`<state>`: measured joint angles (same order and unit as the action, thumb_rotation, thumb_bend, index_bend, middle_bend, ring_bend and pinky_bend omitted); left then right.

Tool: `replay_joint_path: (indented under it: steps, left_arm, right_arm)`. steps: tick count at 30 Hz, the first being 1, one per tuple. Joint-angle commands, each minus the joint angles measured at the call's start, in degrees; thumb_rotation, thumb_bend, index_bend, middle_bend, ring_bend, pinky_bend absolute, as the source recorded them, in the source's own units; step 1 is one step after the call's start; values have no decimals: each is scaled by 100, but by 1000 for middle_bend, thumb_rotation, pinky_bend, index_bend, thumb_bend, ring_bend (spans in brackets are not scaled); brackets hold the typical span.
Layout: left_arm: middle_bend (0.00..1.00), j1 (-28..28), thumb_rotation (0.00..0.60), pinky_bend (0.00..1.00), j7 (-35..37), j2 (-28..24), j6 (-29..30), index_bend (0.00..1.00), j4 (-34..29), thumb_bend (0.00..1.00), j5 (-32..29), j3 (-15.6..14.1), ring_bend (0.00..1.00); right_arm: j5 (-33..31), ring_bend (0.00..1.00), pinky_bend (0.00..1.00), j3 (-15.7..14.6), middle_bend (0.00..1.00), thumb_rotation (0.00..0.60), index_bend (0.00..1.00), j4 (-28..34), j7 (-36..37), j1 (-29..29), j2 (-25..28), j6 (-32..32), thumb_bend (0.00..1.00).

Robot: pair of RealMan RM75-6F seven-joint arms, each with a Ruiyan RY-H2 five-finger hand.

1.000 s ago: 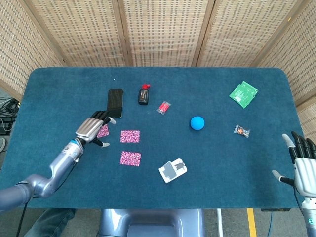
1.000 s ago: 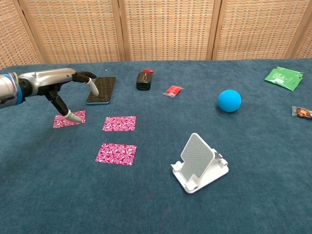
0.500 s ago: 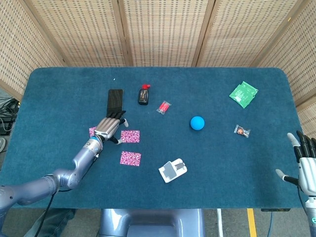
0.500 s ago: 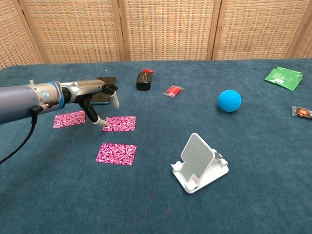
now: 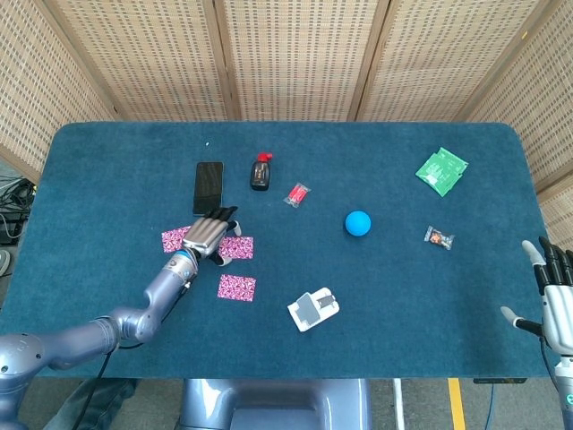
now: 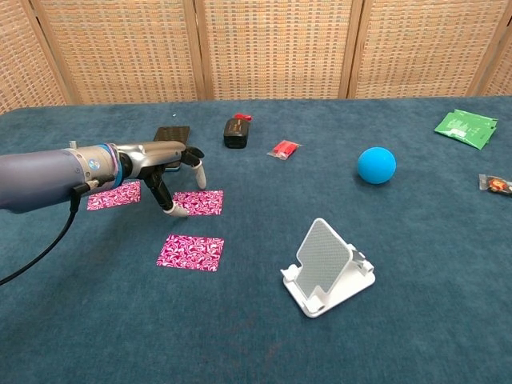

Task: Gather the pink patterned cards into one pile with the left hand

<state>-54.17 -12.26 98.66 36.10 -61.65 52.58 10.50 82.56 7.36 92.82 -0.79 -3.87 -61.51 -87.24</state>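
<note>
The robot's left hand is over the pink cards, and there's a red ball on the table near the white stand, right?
Not quite: the ball is blue, not red, as the chest view shows. The rest holds: the left hand is over the pink cards, and the white stand sits near the ball.

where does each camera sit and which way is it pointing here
Head view: sits high above the near edge, looking steeply down on the whole blue table; shows the left arm and left hand over the pink cards, and the right hand at the lower right corner.
Chest view: sits low at the near edge, looking across the table toward the wicker screen; shows only the left hand and forearm.
Shared: left hand, pink cards, blue ball, white phone stand, black phone.
</note>
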Motion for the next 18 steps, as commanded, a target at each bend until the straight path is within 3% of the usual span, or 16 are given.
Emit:
replay_joint_path:
  steps: [1, 5, 18]
  left_arm:
    - [0, -13, 600, 0, -60, 51, 49, 341, 28, 231, -41, -3, 0]
    - [0, -35, 600, 0, -129, 67, 54, 334, 49, 187, -139, 16, 0]
    - [0, -102, 600, 0, -343, 121, -25, 345, 120, 209, -460, -13, 0]
  right_arm:
    - [0, 0, 0, 1, 0, 600, 0, 5, 18, 4, 8, -3, 0]
    - [7, 0, 0, -1, 0, 600, 0, 4, 38, 8, 15, -10, 0]
    - [18, 0, 0, -13, 0, 600, 0, 10, 16, -1, 11, 13, 0]
